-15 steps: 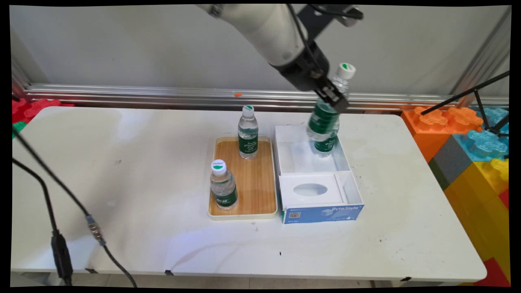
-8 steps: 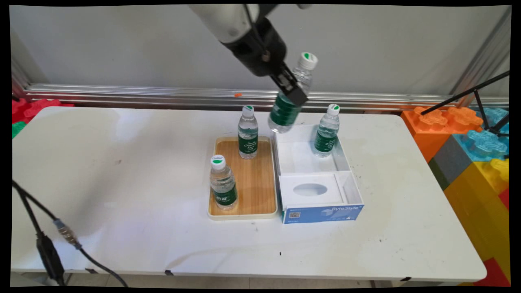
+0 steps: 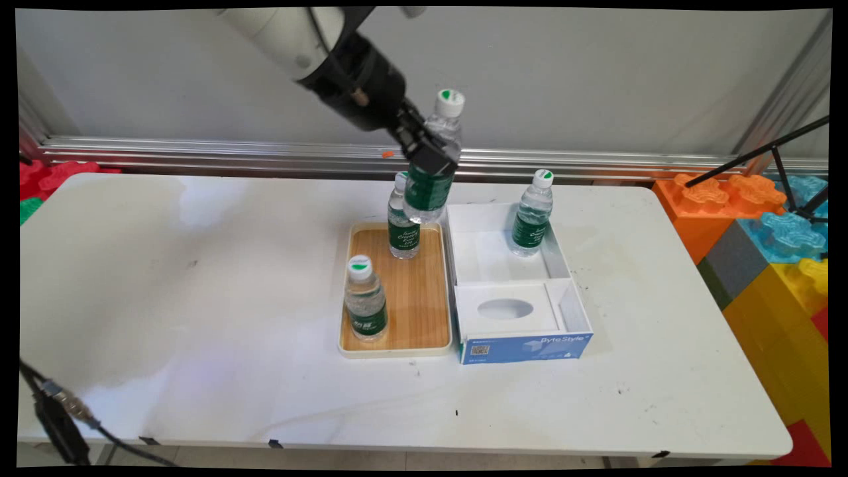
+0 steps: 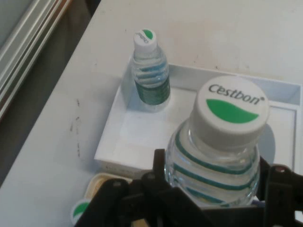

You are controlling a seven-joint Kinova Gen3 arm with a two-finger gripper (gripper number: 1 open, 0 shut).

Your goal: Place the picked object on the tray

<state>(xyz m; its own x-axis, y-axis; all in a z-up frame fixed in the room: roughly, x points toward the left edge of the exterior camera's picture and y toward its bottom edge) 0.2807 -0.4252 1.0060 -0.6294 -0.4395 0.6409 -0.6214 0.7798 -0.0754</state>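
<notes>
I see a grey wall (image 3: 596,79) at twelve o'clock behind the white table (image 3: 199,298), with toy blocks (image 3: 762,225) at three. Mid-table sit a white box (image 3: 560,311) and a wooden tray (image 3: 414,298). My gripper (image 3: 427,152) is clamped on a bottle (image 3: 434,165), tilted, in the air over the tray's far end.

The white, rounded, smooth-shelled arm link (image 3: 278,30) is glossy like moulded plastic and tapers into a matt black cylindrical wrist section (image 3: 354,83) with a small pale round stud set in its side. From that grows the black two-finger gripper (image 3: 424,149), blocky and angular, its linkage made of flat black bars; in the hand view the same gripper (image 4: 208,198) shows as dull black struts with squared edges and a tiny reddish dot on the right-hand bar. A black cable with a silvery metal connector (image 3: 56,411) hangs at the lower left.
</notes>
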